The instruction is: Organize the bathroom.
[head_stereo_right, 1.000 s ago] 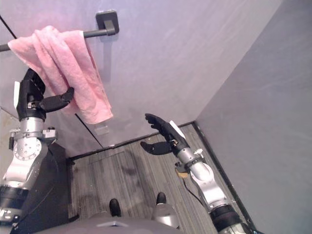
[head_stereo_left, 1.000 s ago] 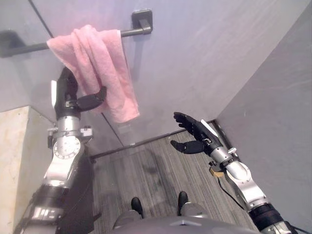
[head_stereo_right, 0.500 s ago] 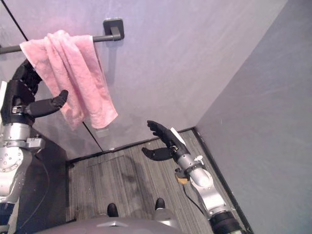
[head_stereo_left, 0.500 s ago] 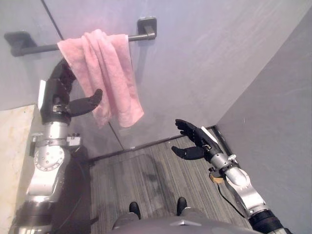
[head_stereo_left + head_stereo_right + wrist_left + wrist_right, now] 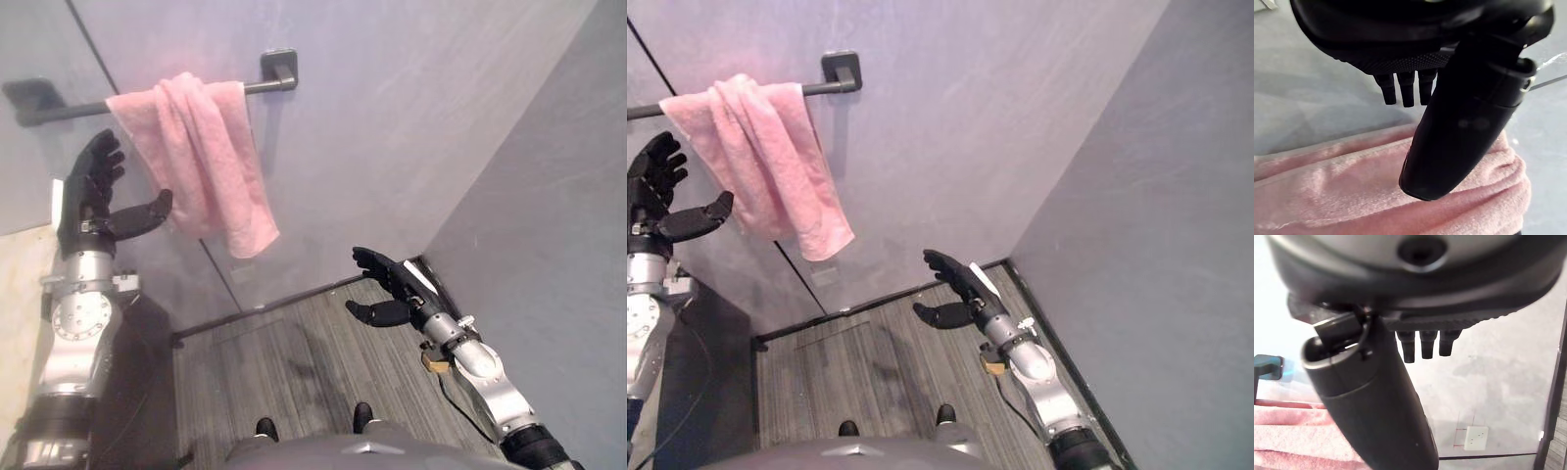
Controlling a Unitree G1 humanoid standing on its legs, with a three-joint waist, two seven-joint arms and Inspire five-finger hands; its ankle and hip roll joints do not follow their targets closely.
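A pink towel (image 5: 201, 157) hangs bunched over a dark towel bar (image 5: 157, 98) fixed to the grey wall, its lower corner dropping towards the right. My left hand (image 5: 93, 196) is raised just left of the towel, open, fingers straight up and thumb (image 5: 137, 217) pointing at the cloth without touching it. The left wrist view has the towel (image 5: 1352, 196) just past the thumb. Low on the right, over the floor, my right hand (image 5: 387, 284) is open and holds nothing.
A dark cabinet (image 5: 700, 372) stands under my left arm, with a pale countertop (image 5: 18, 323) at the far left. A grey side wall (image 5: 549, 215) closes in on the right. Dark plank flooring (image 5: 294, 362) runs below; a small wall outlet (image 5: 1474, 435) sits low.
My left hand has drawn back leftwards from the towel. The right hand has stayed low and open. The camera has shifted slightly.
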